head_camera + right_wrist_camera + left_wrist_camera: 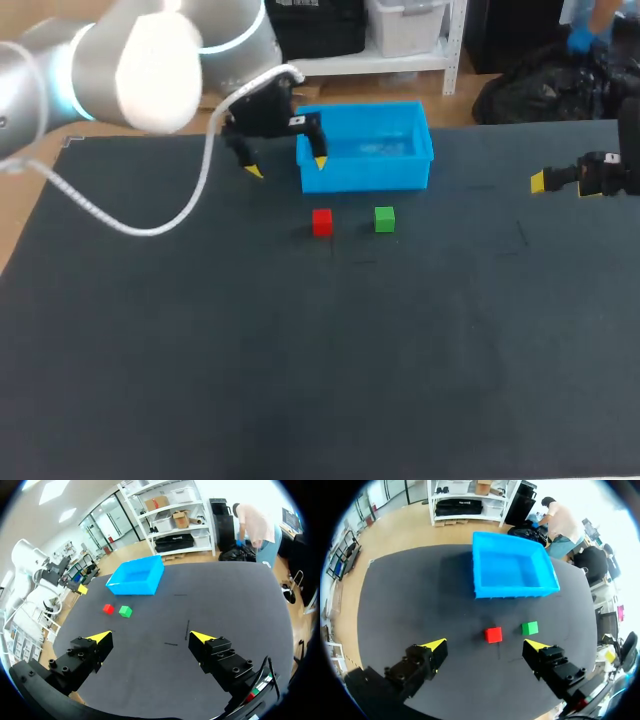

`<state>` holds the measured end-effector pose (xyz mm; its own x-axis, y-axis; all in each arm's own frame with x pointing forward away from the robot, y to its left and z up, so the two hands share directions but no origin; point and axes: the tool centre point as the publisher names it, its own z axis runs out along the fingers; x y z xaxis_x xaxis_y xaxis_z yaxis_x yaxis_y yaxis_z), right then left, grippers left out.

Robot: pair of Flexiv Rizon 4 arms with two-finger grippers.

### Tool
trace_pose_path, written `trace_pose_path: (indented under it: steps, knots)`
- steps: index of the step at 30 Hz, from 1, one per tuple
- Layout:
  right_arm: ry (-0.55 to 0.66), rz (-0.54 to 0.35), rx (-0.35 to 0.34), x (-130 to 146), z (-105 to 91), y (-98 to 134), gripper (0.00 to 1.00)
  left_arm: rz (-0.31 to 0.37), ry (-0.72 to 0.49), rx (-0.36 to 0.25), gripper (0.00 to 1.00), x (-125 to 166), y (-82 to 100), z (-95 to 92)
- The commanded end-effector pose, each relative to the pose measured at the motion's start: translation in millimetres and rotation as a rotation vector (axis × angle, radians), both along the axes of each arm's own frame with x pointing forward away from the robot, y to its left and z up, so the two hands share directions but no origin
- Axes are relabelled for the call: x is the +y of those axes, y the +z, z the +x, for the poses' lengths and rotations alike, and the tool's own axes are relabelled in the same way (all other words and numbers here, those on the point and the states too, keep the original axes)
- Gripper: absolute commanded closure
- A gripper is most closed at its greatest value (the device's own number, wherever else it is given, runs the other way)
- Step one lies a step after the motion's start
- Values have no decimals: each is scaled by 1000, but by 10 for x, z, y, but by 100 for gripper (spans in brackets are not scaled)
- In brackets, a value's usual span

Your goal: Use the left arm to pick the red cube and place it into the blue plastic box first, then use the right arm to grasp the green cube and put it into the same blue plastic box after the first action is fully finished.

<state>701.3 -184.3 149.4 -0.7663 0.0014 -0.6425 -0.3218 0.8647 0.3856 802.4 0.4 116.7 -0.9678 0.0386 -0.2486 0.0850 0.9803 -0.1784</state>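
Observation:
The red cube [321,221] and the green cube [384,219] sit side by side on the dark table, just in front of the blue plastic box [366,148]. My left gripper [286,165] hangs open above the box's left front corner, nothing between its fingers. In the left wrist view the red cube [493,634] lies just ahead of the open left gripper [487,645], the green cube [529,628] beside it, the blue box [511,572] farther on. My right gripper [560,182] stands open at the far right, well away from the red cube [108,609] and the green cube [125,611].
The blue box [136,577] looks empty inside. The dark mat [300,350] covers the table, with bare surface in front of the cubes and between them and the right gripper [150,639]. A white cable [150,225] loops down from my left arm.

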Motion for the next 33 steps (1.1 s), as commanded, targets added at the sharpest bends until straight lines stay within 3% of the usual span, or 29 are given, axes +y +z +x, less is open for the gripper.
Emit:
trace_pose_path:
  steps: [1,10,21,33]
  knots:
    - [1,0,0,-5,-3,0,0,68,-9,73,0,-140,19,136]
    - [1,0,0,-5,-3,0,0,111,-18,91,0,-247,-16,149]
    - [1,0,0,-5,-3,0,0,117,-31,89,0,-280,-54,164]
    - [1,0,0,-5,-3,0,0,119,-30,106,0,-351,-370,230]
